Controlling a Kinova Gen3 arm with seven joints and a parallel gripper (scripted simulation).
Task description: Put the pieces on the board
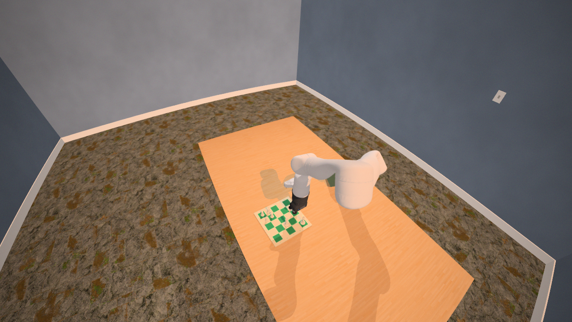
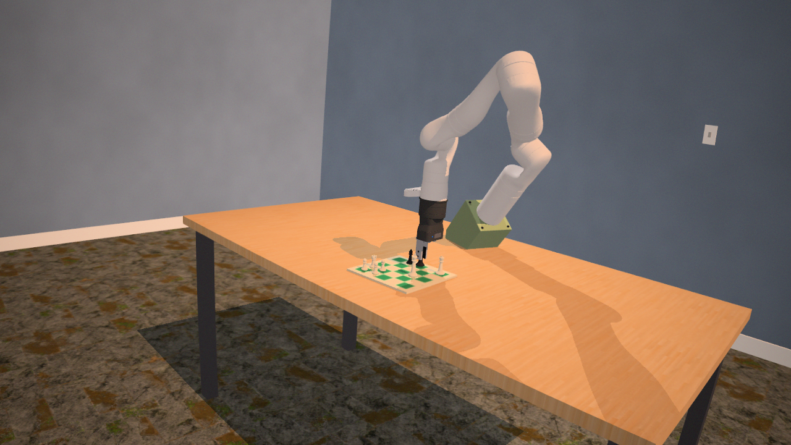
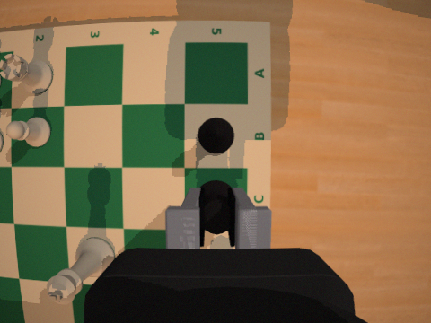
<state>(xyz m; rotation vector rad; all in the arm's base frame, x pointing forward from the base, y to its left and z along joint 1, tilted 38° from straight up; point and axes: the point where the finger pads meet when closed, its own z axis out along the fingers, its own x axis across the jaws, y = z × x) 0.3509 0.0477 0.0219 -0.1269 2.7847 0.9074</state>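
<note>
From above, the black gripper hides part of the right-hand far edge of the small green-and-cream chessboard [image 1: 279, 236] on the orange wooden worktop [image 1: 359, 260]; pieces are too small to name.

From the side, the black gripper [image 2: 421, 258] hangs low over the board's far edge, jaws clenched on a dark black queen [image 2: 420, 261], just right of the black bishop [image 2: 410, 256].

The wrist camera shows the queen over C5, the bishop on B5. It looks light, stiff and smooth; a grip high on the stem suits it. Its base is hidden, so contact with the square cannot be judged
</note>
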